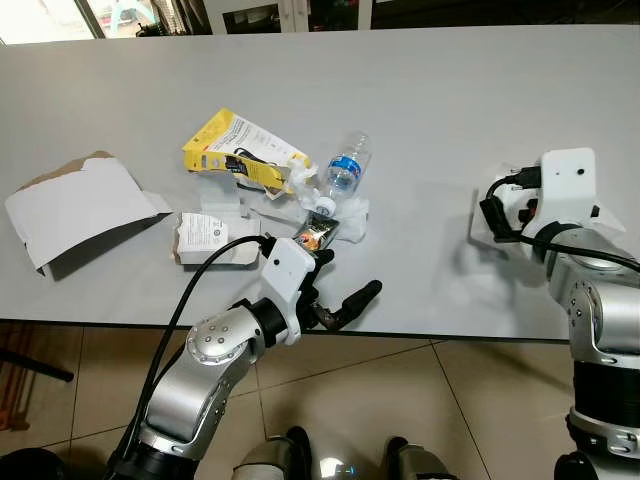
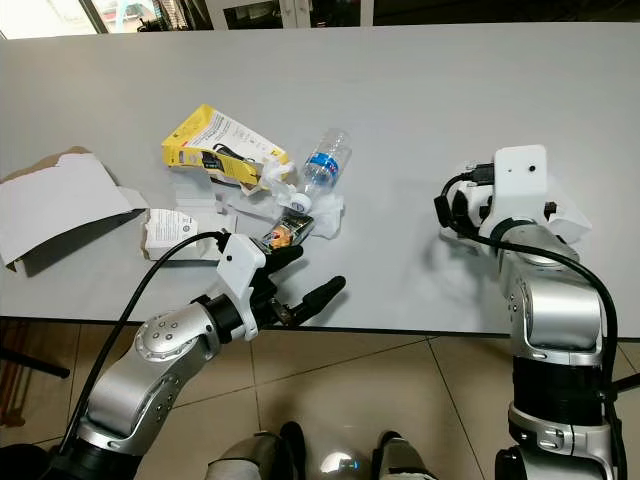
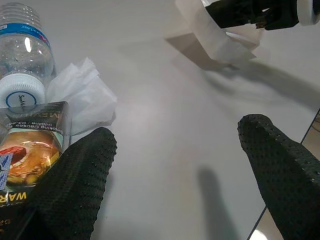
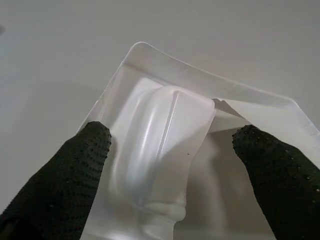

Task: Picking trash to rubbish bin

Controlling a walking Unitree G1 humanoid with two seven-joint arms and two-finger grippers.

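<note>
- Cardboard flap (image 1: 75, 208), white inside and brown at the edges, lies open at the far left of the counter (image 1: 430, 110); no gripper is near it.
- Trash cluster near the counter's front edge: yellow carton (image 1: 240, 150) at the back; small white cardboard box with printed text in front of it; crumpled white tissue (image 3: 80, 95) and a clear water bottle (image 1: 346, 166) with blue label, lying on its side, cap toward the robot; printed snack packet (image 3: 30, 150) just below the cap.
- Left gripper (image 1: 330, 290) hovers low at the front edge, fingers spread wide and holding nothing; in its wrist view one finger (image 3: 75, 185) lies against the snack packet, the other stands well apart over bare counter; judged step: approach to the packet, grasp not yet made; next move calls for shifting sideways so that the packet sits between the fingers, then closing.
- Clear moulded plastic tray (image 4: 165, 150) rests on the counter well apart to the right of the cluster.
- Right gripper (image 4: 170, 150) is set over this tray, fingers open on either side of its raised middle, not yet clamped; judged step: pre-grasp; next move calls for closing gently on the thin, slippery shell, then lifting and carrying it to the rubbish bin.
</note>
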